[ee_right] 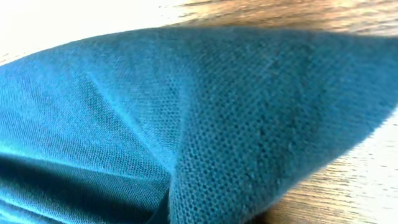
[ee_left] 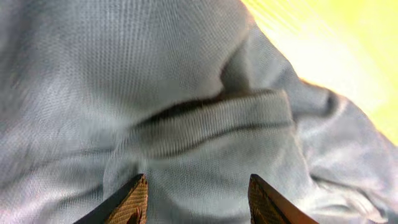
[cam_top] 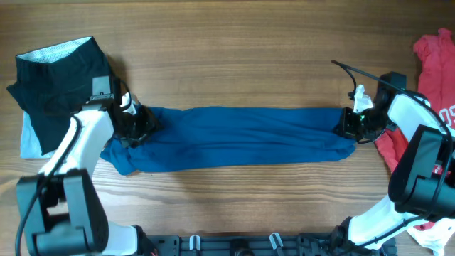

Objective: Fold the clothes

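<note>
Crosswise, blue shirt (cam_top: pixel 234 137): left pincer (ee_left: pixel 198 198) released at one end, right pincer (cam_top: pixel 345 125) clenched on the other.

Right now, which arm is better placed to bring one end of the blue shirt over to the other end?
Probably the right. The right end effector looks shut on the blue shirt at its right end; the left end effector sits over the other end, fingers apart, gripping nothing yet.

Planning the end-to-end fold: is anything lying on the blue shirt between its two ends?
Nothing visible does. The blue shirt lies bare along its length; the black garment sits beyond its left end, the red T-shirt beyond its right.
</note>
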{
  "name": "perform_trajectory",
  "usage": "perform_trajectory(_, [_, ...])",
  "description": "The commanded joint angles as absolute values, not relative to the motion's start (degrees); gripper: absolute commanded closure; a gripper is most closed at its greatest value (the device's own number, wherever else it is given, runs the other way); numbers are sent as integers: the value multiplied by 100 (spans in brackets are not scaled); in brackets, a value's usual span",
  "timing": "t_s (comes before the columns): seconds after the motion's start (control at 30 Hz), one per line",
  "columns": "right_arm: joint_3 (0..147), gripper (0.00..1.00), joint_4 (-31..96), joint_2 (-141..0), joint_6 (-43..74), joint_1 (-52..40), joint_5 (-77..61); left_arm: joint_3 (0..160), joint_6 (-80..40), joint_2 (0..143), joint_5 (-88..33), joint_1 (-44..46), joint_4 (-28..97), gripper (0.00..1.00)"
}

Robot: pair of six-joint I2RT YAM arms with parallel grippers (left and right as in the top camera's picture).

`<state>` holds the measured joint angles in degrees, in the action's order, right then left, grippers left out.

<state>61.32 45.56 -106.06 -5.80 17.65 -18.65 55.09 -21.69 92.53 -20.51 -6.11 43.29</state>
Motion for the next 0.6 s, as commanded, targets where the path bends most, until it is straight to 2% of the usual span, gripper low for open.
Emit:
perform_trajectory(0.0, [6541,96,4630,-10650,-196,1787,-1087,5483,-2097,9030,-2078,-611,4475,48])
perform_trajectory(0.17, [7583,96,5135,-10648,451,1988,-563,5483,-2095,9030,-2075,-613,4530,48])
perform_trajectory(0.3, [8311,96,5607,-10648,449,2202,-480,5481,-2095,9030,-2075,-613,4530,48])
perform_trajectory(0.57, [8453,96,6082,-10648,447,1798,-384,5481,-2097,9032,-2078,-611,4571,48])
